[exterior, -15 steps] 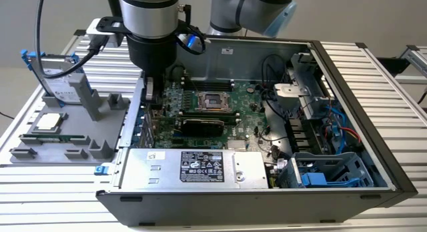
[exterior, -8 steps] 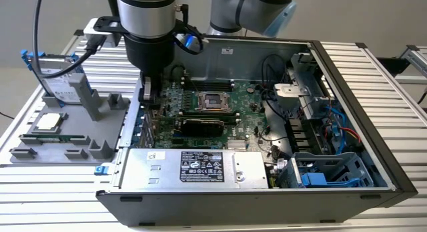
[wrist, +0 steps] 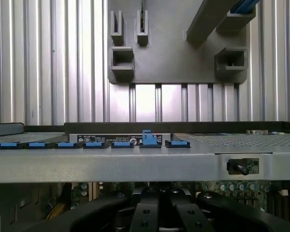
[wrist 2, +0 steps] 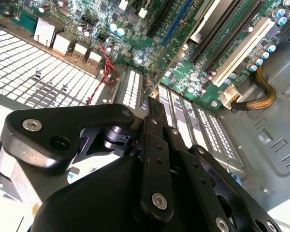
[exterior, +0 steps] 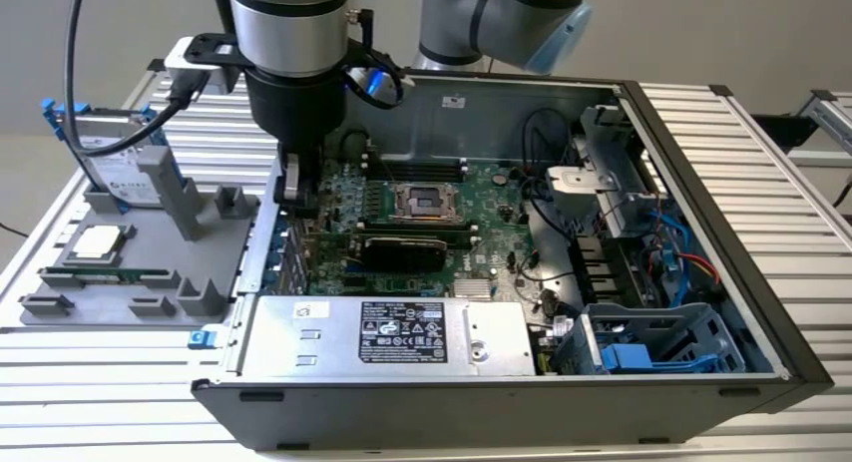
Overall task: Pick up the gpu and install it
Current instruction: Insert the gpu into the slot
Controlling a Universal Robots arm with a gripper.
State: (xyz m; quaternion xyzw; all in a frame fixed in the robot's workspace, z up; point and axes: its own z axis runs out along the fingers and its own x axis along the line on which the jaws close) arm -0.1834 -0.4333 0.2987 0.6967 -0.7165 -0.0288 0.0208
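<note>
The gpu (exterior: pixel 406 248) stands on edge in the green motherboard (exterior: pixel 486 242), just below the processor socket, with its black shroud showing. My gripper (exterior: pixel 295 195) hangs inside the open case at the exterior view's left wall, well to the left of the gpu and not touching it. In the second wrist view the gripper (wrist 2: pixel 152 105) points at the perforated slot covers (wrist 2: pixel 131 88) on the case's rear wall. Its black links also show in the first wrist view (wrist: pixel 159 193), drawn together. The fingers look shut with nothing held between them.
A grey parts fixture (exterior: pixel 147 302) left of the case holds a hard drive (exterior: pixel 118 168), a processor (exterior: pixel 96 242) and a memory stick (exterior: pixel 107 275). A power supply (exterior: pixel 386 334) and a blue drive cage (exterior: pixel 652 347) fill the case's near side. Cables (exterior: pixel 672 247) run on the right.
</note>
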